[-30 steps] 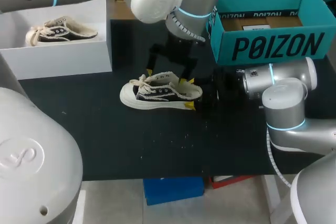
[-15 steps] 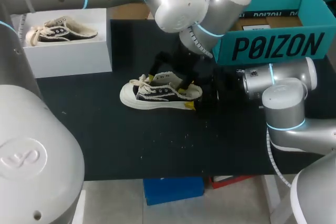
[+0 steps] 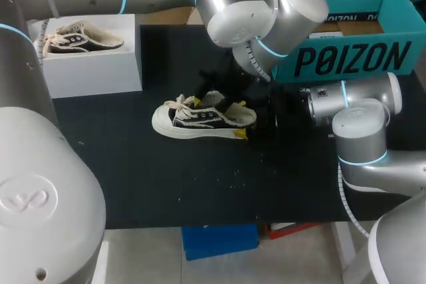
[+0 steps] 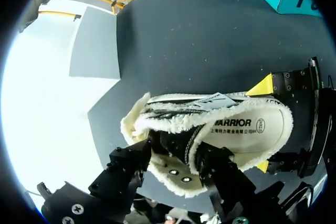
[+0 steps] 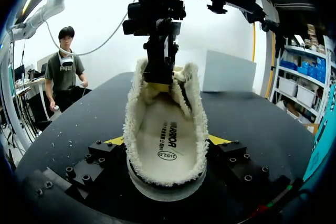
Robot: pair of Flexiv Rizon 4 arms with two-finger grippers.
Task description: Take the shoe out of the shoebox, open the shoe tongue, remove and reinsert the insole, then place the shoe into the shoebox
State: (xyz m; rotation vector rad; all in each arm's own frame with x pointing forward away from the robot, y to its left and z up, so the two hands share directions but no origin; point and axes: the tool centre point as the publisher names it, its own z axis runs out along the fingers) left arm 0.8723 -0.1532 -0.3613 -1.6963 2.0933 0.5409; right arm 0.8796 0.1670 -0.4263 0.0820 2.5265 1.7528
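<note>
A black-and-cream fleece-lined shoe [image 3: 193,121] lies on the black table, toe to the left. My right gripper [image 3: 241,119] is shut on its heel, with a yellow tip on each side [image 5: 165,145]. My left gripper [image 3: 214,103] reaches down from above into the shoe's opening. In the left wrist view its black fingers [image 4: 210,163] press on the tongue [image 4: 178,142] from the toe side and the heel side. The printed insole [image 4: 247,127] lies flat inside the shoe [image 5: 165,140]. The right wrist view shows the left gripper [image 5: 159,80] standing on the tongue.
A white box [image 3: 86,71] at the back left holds a second matching shoe [image 3: 76,39]. An open teal shoebox [image 3: 346,58] stands at the back right, close behind my right arm. The table's front half is bare black mat with small white specks.
My left arm has come down onto the shoe and its fingers have drawn together around the tongue. The shoe and my right arm stay where they were.
</note>
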